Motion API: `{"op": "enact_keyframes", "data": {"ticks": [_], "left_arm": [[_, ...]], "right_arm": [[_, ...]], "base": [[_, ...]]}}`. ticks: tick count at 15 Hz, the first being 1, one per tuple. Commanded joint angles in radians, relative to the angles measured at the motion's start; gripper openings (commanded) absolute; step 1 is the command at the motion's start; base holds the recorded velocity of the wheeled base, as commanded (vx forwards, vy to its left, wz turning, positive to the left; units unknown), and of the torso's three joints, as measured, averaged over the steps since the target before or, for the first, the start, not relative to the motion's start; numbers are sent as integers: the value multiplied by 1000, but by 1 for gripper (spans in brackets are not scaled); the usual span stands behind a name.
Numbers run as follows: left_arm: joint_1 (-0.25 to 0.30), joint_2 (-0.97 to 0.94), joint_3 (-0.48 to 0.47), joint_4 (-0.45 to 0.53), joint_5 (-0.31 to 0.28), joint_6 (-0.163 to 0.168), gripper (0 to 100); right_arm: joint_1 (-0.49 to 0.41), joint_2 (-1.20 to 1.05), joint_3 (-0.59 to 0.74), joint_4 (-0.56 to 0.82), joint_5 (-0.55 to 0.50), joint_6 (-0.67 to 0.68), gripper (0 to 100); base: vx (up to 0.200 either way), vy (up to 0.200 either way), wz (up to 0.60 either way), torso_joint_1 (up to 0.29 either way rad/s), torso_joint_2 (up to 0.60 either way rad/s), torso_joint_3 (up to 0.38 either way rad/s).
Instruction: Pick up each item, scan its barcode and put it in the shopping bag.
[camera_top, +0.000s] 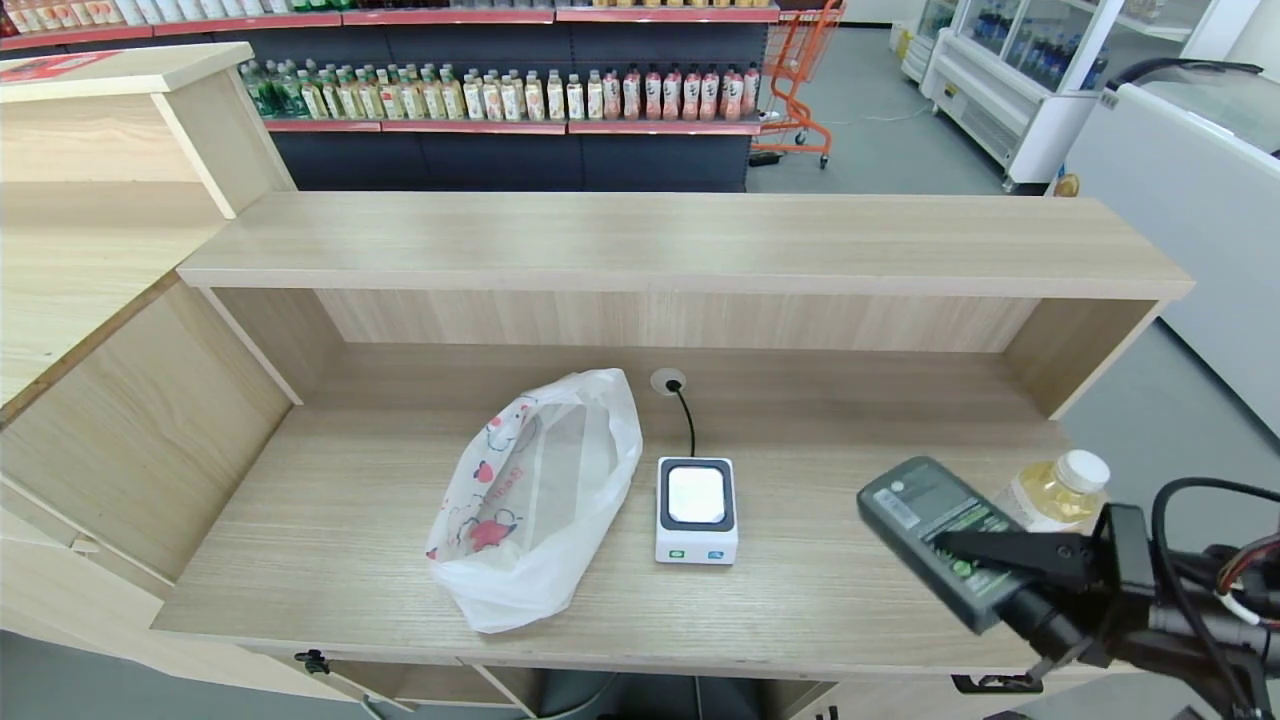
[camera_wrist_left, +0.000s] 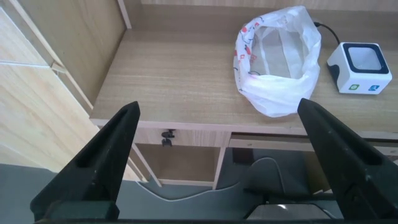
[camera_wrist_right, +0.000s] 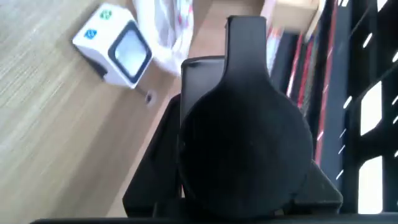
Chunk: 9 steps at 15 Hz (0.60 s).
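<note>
- Grey pack (camera_top: 915, 505), flat and dark, sits pinched in my right pincer (camera_top: 960, 545), whose fingers are pressed onto it. I hold it tilted, off the surface (camera_top: 330, 540), by the right front corner, with its labelled end turned towards the middle.
- My left pincer (camera_wrist_left: 219, 107) hangs out past the front edge of the surface. Its two fingers (camera_wrist_left: 118, 140) are spread wide with nothing between them.
- Just behind the pack, a bottle (camera_top: 1060, 490) of yellow liquid with a white cap stands near the right edge of the surface, its lower part hidden by the pack.
- At the middle of the surface rests the scanner (camera_top: 696, 510), a white box with a dark-framed window facing up, well apart from the pack.
- Just to its left stands the shopping bag (camera_top: 540, 500), thin white plastic with red print, open with its mouth facing up.
- A black cable (camera_top: 689, 420) runs from the scanner's rear to a round hole in the surface.
- Beyond the raised ledge (camera_top: 680, 240), a store shelf (camera_top: 500, 125) carries rows of drinks, with an orange trolley (camera_top: 800, 80) beside it.
</note>
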Motion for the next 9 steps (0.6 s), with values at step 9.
{"op": "enact_keyframes", "data": {"ticks": [9], "left_arm": [[0, 0, 0, 0, 0, 0, 100]], "right_arm": [[330, 301, -172, 104, 109, -444, 0]], "base": [[0, 0, 0, 0, 0, 0]]}}
